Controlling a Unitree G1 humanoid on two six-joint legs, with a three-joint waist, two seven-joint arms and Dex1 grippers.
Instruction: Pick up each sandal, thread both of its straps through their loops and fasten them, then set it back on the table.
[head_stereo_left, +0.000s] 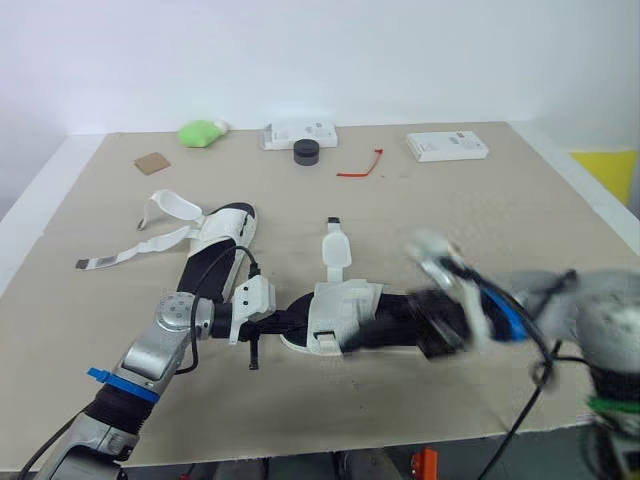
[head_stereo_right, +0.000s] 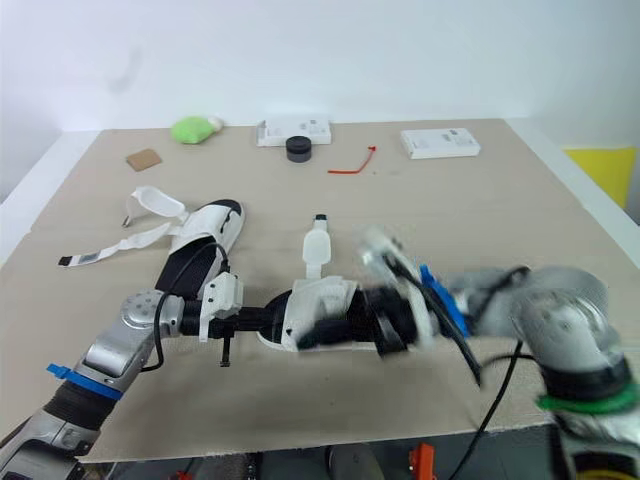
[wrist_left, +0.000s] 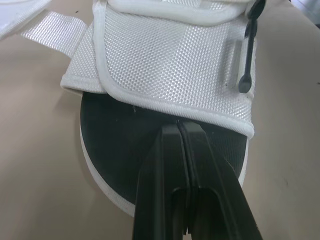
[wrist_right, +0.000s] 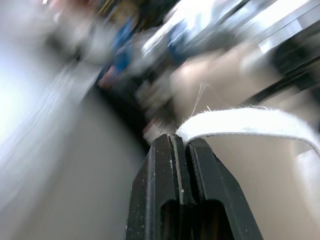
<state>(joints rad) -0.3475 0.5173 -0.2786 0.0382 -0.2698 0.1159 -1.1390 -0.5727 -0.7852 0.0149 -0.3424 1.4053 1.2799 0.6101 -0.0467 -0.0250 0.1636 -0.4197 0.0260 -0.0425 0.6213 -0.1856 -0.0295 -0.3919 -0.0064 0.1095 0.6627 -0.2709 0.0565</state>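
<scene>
Two white-strapped sandals with black soles lie on the tan table (head_stereo_left: 480, 220). The far-left sandal (head_stereo_left: 222, 232) has loose straps trailing to the left. The middle sandal (head_stereo_left: 340, 315) sits between both grippers, with one strap (head_stereo_left: 336, 250) sticking up toward the back. My left gripper (wrist_left: 178, 125) is shut, and its tips rest on this sandal's black insole beside the white upper (wrist_left: 170, 60). My right gripper (wrist_right: 181, 140), blurred at the sandal's right end (head_stereo_right: 385, 320), is shut on a white strap (wrist_right: 250, 122).
Along the back edge are a green lump (head_stereo_left: 200, 132), a brown card (head_stereo_left: 153, 163), a white box (head_stereo_left: 298, 132), a black round piece (head_stereo_left: 306, 151), a red tie (head_stereo_left: 360, 168) and another white box (head_stereo_left: 447, 146). A yellow thing (head_stereo_left: 605, 170) lies beyond the right edge.
</scene>
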